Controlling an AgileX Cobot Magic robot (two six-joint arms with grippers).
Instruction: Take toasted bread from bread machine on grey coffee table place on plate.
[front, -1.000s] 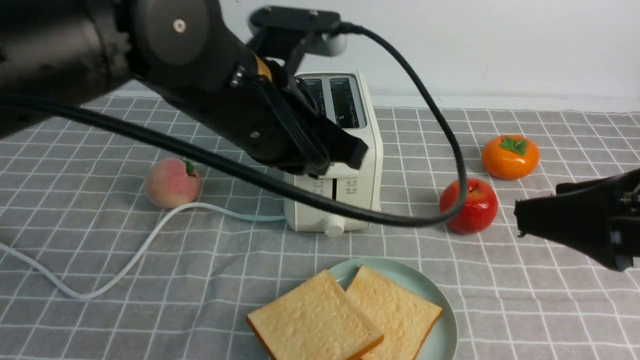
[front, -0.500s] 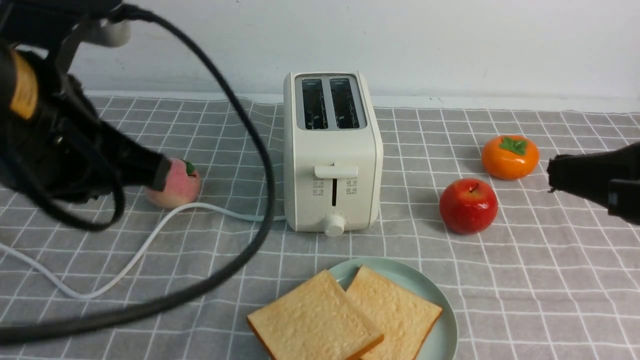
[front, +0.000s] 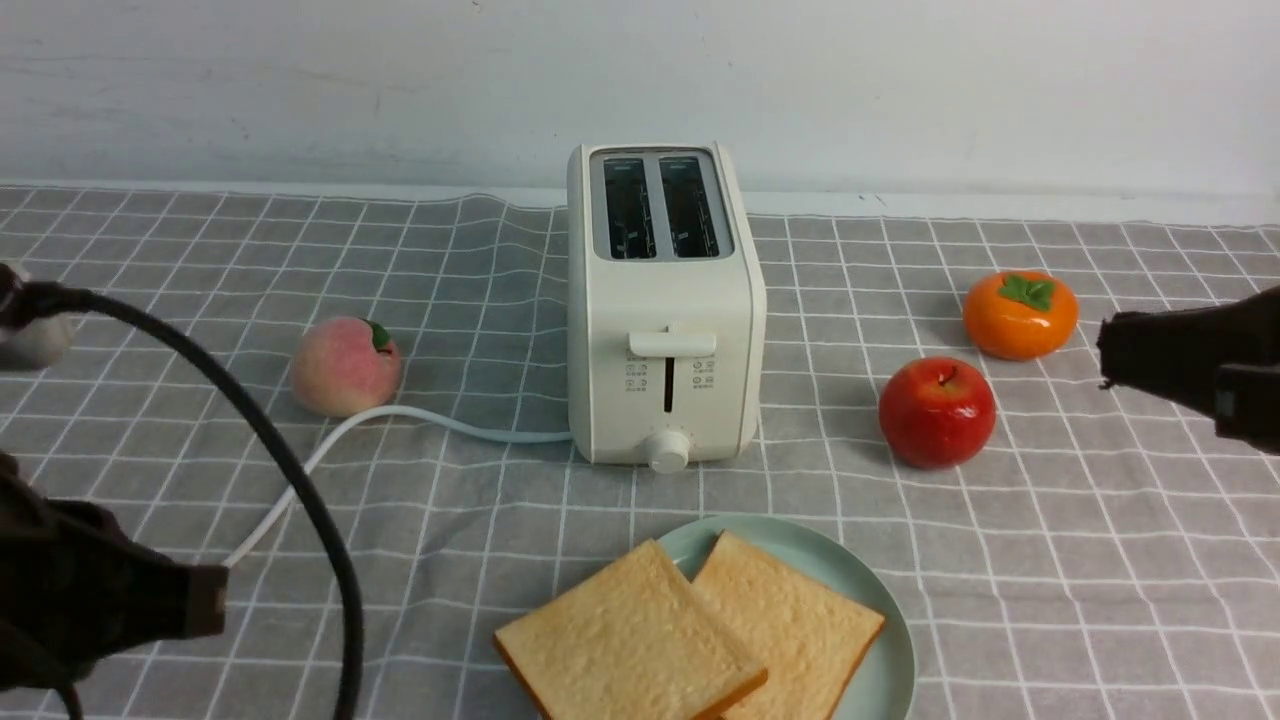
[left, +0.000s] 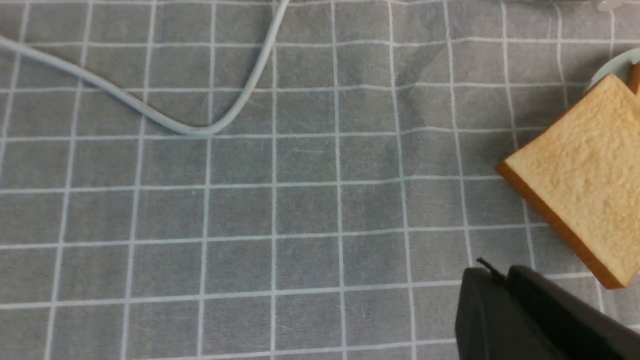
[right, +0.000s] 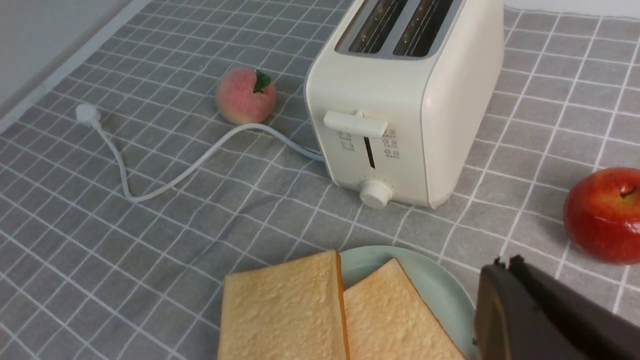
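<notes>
Toast slices (front: 632, 632), square, porous, smooth round plate (front: 880, 625), both claws (left: 500, 272) pressed together

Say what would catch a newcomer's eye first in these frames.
The cream two-slot toaster stands out first, upright at the back middle of the grid-patterned cloth, both slots empty. In front of it, two golden toast slices overlap on a pale green plate. Then come the glossy red apple and orange persimmon, right of the toaster.

Bright, soft light leaves a small glare on the apple (front: 937, 412) and faint shadows.
</notes>
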